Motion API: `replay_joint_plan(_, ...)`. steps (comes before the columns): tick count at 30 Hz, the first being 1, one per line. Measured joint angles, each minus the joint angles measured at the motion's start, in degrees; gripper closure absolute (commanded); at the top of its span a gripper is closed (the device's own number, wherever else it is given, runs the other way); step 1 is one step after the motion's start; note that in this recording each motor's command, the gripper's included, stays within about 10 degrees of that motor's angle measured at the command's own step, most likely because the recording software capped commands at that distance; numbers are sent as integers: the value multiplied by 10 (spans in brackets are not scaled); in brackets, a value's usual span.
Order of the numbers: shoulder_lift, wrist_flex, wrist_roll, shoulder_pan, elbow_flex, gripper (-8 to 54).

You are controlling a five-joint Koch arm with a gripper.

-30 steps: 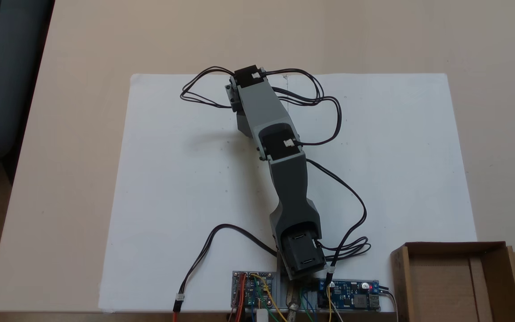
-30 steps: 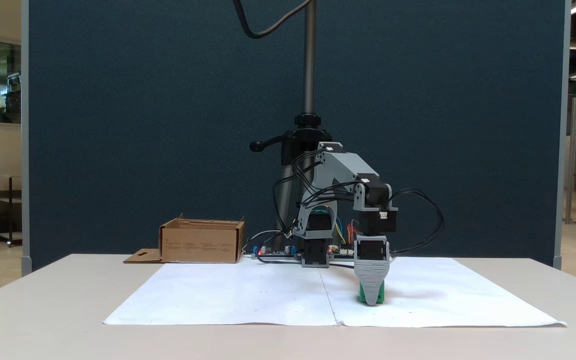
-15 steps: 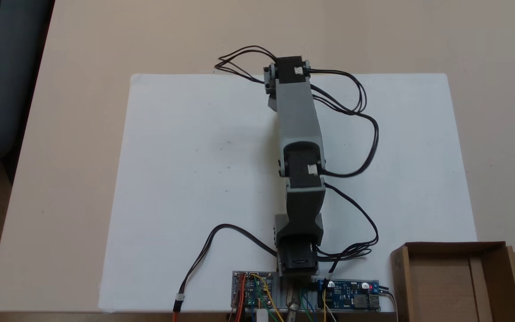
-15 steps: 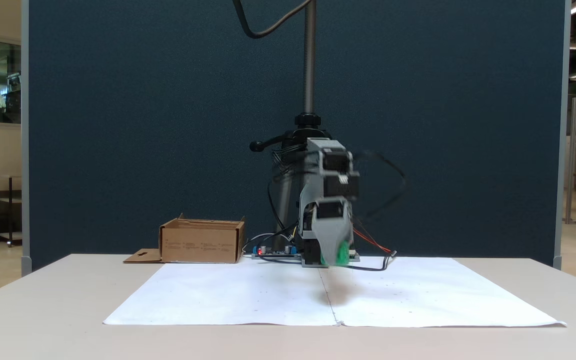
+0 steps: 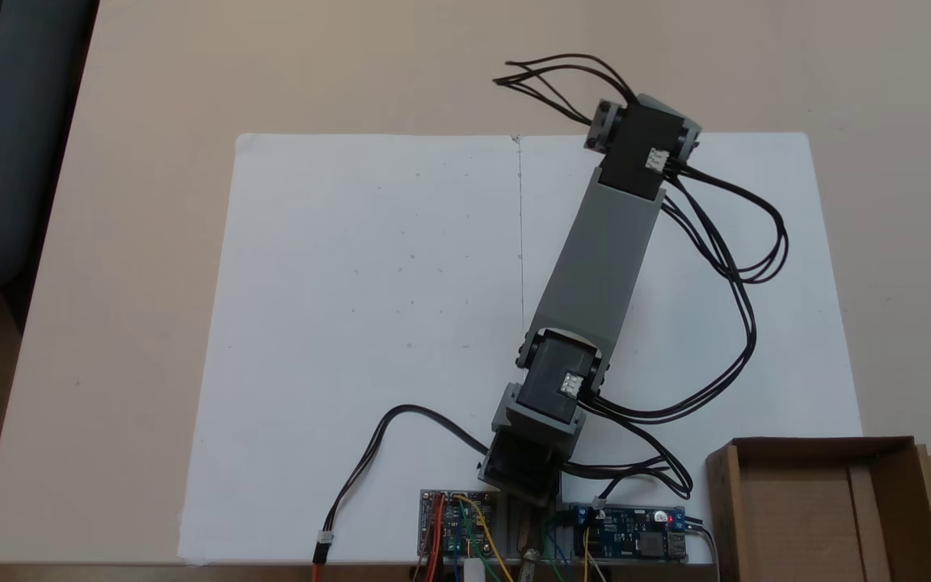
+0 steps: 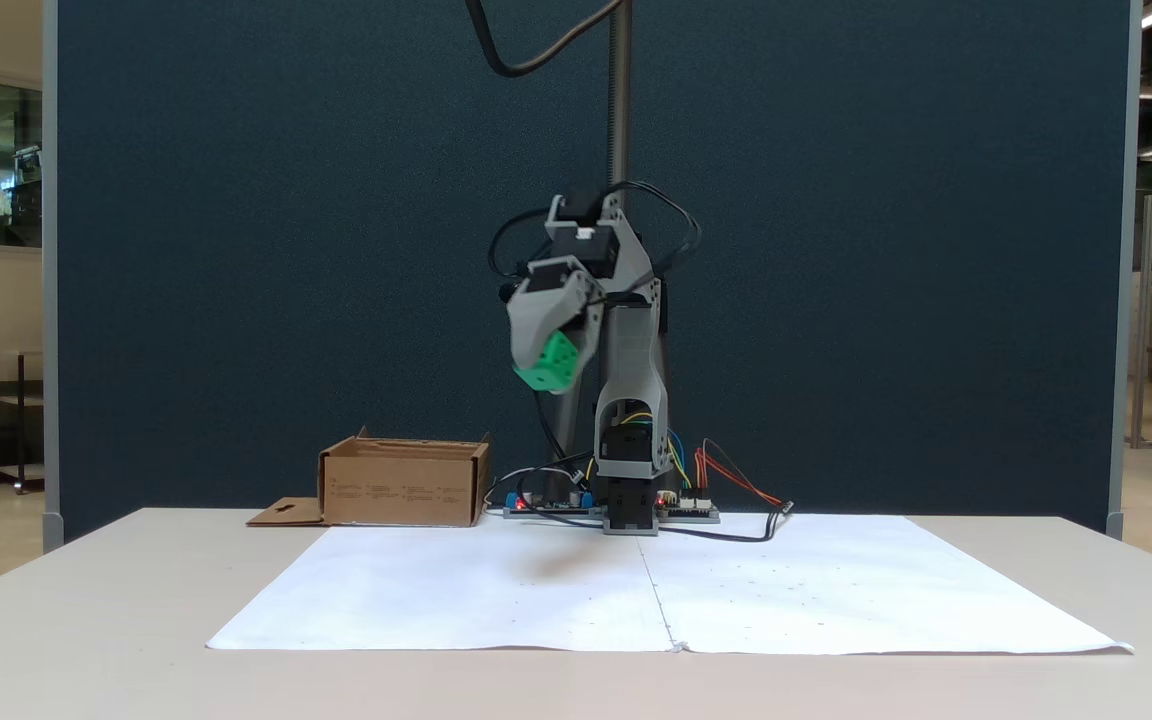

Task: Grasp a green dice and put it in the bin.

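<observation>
The green dice (image 6: 550, 362) hangs high above the table in a fixed view, held between grey fingers (image 6: 536, 318). My gripper (image 6: 544, 368) is shut on it and points down and slightly left, well above the white paper. The bin (image 6: 401, 490), a shallow brown cardboard box, stands on the table lower left of the dice, beside the arm's base. From above, the arm's wrist (image 5: 642, 145) covers the gripper and dice, over the paper's far right part, and the bin (image 5: 797, 517) sits at the near right corner, with nothing in the part I see.
A white paper sheet (image 5: 368, 307) covers the middle of the table. Circuit boards (image 5: 631, 537) and loose wires lie by the arm's base (image 5: 526, 477), next to the bin. Black cables (image 5: 744, 259) loop off the arm's right side. A stand pole (image 6: 620, 110) rises behind the base.
The dice has left the paper and risen high in the gripper. The arm swung from the left part of the paper to the right in the top-down view, leftward in the front view.
</observation>
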Motion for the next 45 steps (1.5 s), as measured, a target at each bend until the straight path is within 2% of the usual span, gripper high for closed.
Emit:
replay_joint_plan(6, -35, 26, -75, 145, -73, 339)
replay_joint_plan(19, -79, 39, -226, 498, -98, 339)
replay_joint_plan(30, -147, 53, -328, 699, -100, 339)
replay_joint_plan(39, -234, 62, -355, 770, -106, 339)
replay_joint_plan(45, -236, 88, -356, 773, -108, 339)
